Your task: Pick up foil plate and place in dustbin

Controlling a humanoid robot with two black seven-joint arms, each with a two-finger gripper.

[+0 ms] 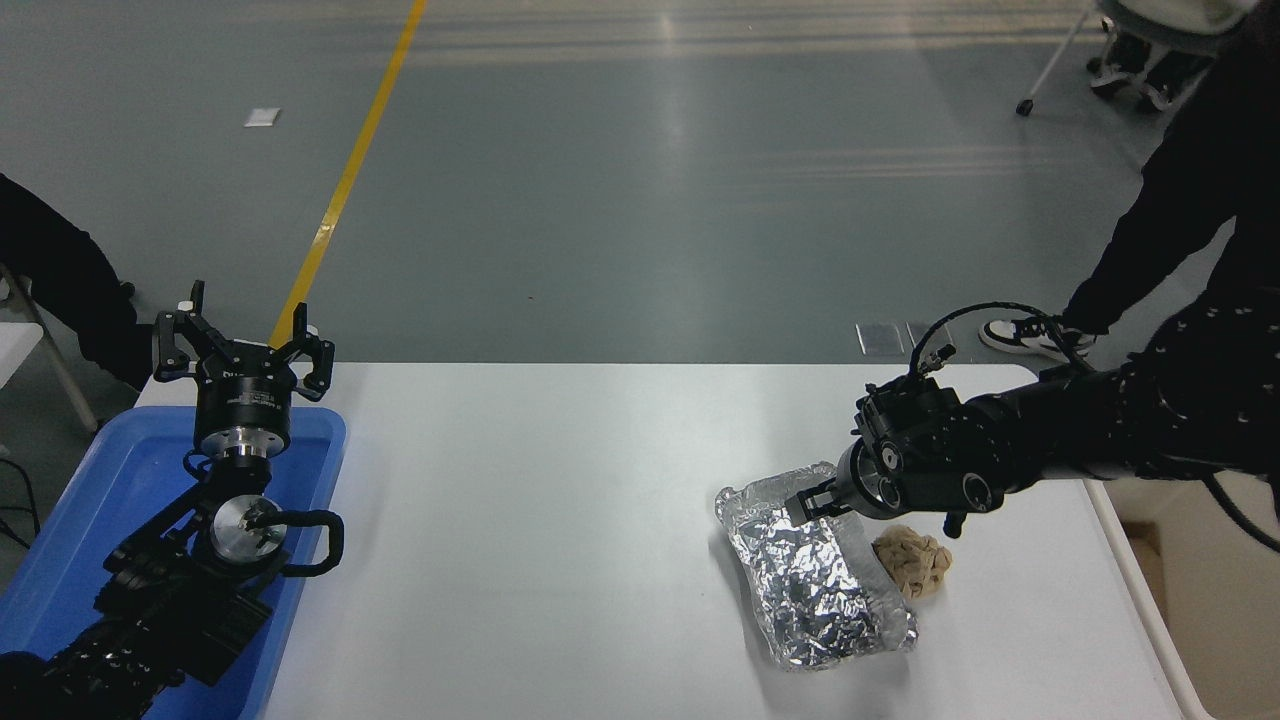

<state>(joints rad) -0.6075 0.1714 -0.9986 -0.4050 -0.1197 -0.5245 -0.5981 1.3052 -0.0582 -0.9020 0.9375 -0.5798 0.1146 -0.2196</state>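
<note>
Head view: the crinkled silver foil plate [815, 570] lies on the white table [540, 540], long axis running from far-left to near-right. The right gripper [812, 503] sits at its far rim; finger state indeterminate. The left gripper [243, 345], fingers spread, is parked over the blue plastic tray [60, 540].

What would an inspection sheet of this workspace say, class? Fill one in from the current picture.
Surface: white table, flat, mostly bare.
Job's things: foil plate lies on the table; dustbin at the right edge, partly hidden.
Clutter: crumpled tan paper ball beside the plate; blue tray at left.
Grippers: right pincer at the plate's far rim, grip unclear; left pincer open, parked over the tray.
Cables: black loop above the right wrist.
Surroundings: grey floor, yellow line, a person's leg.
</note>
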